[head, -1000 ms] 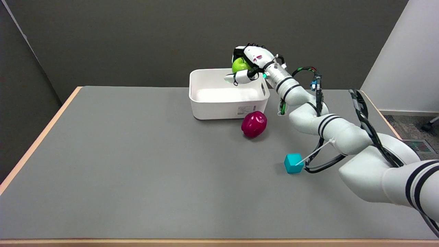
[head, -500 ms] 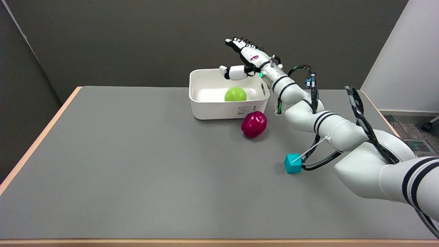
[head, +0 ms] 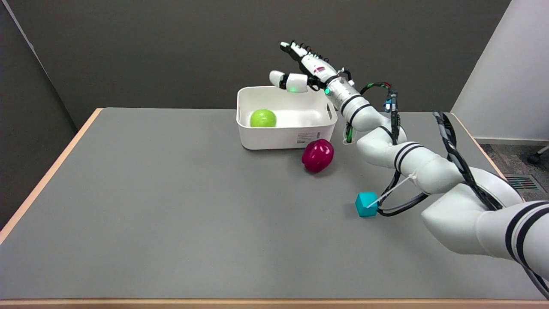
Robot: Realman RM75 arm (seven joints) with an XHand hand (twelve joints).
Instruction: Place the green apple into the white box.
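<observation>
Head view: green apple lies in the white box, right hand spread above it

Head view shows the green apple (head: 263, 118) resting on the floor of the white box (head: 285, 137), in its left part, close to the left wall and apart from the hand. The box stands on the far side of the grey table (head: 171, 214), a small printed label on its near wall.

The right hand (head: 300, 71) hangs in the air over the box's far rim, palm turned down and to the left, holding nothing. Its fingers (head: 296, 49) stretch out straight and up to the left, while the thumb (head: 287, 80) juts out sideways below them, well apart from them, so the hand is wide. A green light glows at the wrist. The white arm with black bands runs back from the hand to the picture's lower right, with black cables looped along it.

A dark red apple-like fruit (head: 318, 155) sits on the table just beside the box's near right corner. A small teal cube (head: 366, 204) stands further toward the near side, next to the arm's cables.
</observation>
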